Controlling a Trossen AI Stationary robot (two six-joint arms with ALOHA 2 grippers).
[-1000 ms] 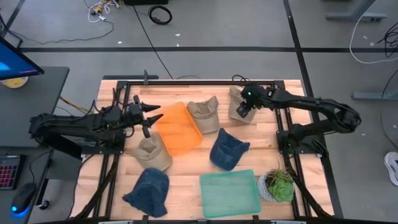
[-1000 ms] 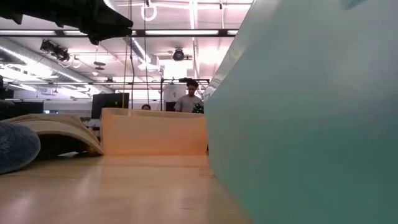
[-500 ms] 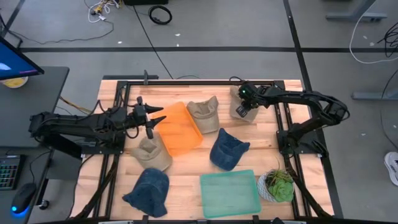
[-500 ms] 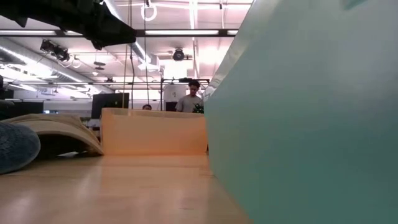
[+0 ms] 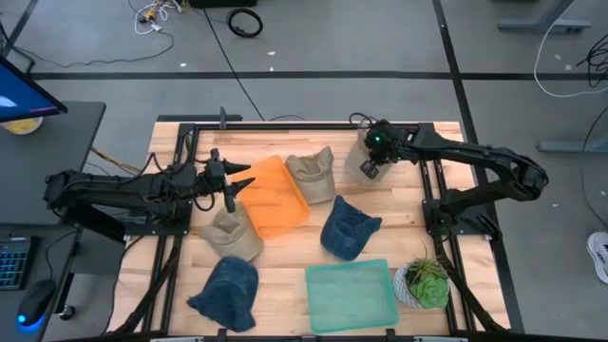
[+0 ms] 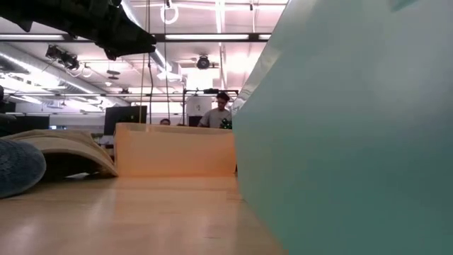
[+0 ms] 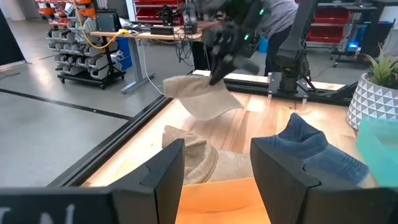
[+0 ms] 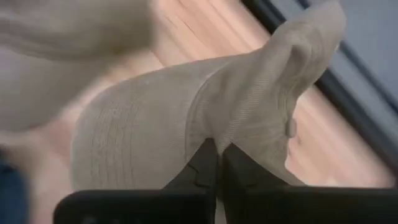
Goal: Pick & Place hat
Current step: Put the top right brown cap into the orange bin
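Note:
My right gripper (image 5: 373, 161) is shut on a beige hat (image 5: 365, 167) at the table's far right; the right wrist view shows its fingers (image 8: 208, 163) closed in the hat's cloth (image 8: 155, 124). In the left wrist view this hat (image 7: 200, 97) hangs from the right arm above the wood. My left gripper (image 5: 239, 180) stands open at the left rim of the orange bin (image 5: 274, 195), with nothing between its fingers (image 7: 168, 163). Other hats lie on the table: beige ones (image 5: 312, 174) (image 5: 233, 234) and blue ones (image 5: 349, 228) (image 5: 228, 293). My right gripper pinches a raised fold of the beige hat's crown (image 8: 219, 127) between its two fingers. The fingers slant down at it from above. In the left wrist view the hat hangs below the fingers with its brim (image 7: 214, 106) drooping, and it looks lifted off the wood.
A green bin (image 5: 350, 293) stands at the near edge and fills the right half of the low view (image 6: 354, 127). A potted plant (image 5: 423, 283) is at the near right. Black frame rails (image 5: 432, 204) run along the table's sides. A person (image 6: 216, 113) stands in the room behind.
My right gripper has shut on the beige hat at the far right, and the hat has bunched up under it and come up off the wood. My left gripper has moved a little toward the orange bin and stayed open.

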